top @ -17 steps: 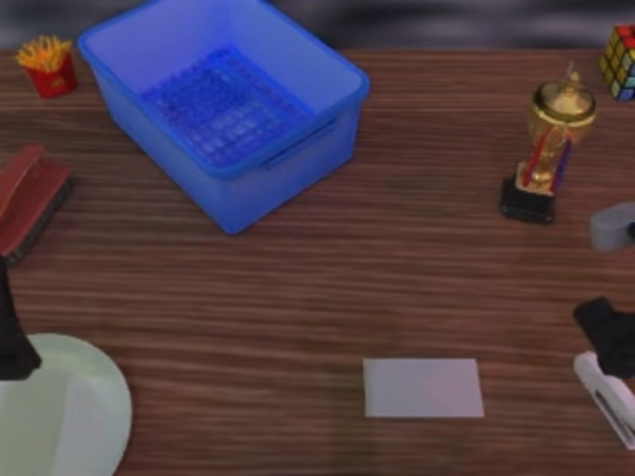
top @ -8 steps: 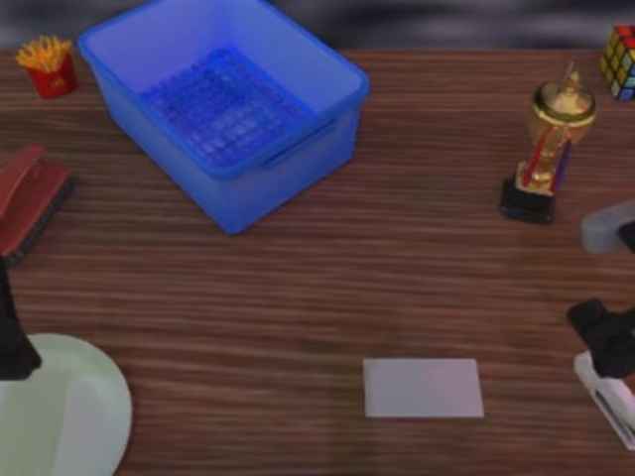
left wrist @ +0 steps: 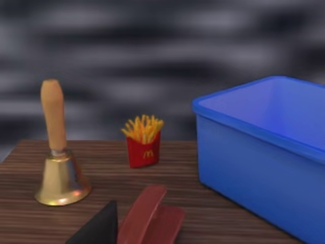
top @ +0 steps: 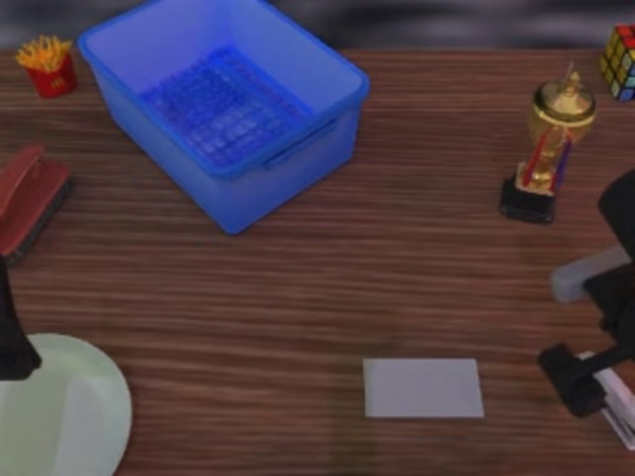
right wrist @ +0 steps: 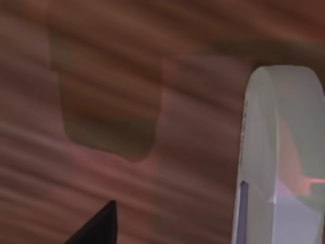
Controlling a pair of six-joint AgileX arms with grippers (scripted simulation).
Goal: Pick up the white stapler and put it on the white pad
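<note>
Right end effector (top: 585, 382) over white stapler (top: 623, 409) (rt edge).

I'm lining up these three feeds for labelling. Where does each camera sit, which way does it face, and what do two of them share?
Top view: above the table, looking down; right gripper beside the white stapler, the white pad bare, left gripper parked over the green plate.
Left wrist view: on the left arm, facing the bell, fries and blue bin; one dark fingertip shows.
Right wrist view: close above the wood, on the white stapler; one dark fingertip shows.
Shared: top and left wrist both show fries, bin, red stapler.
</note>
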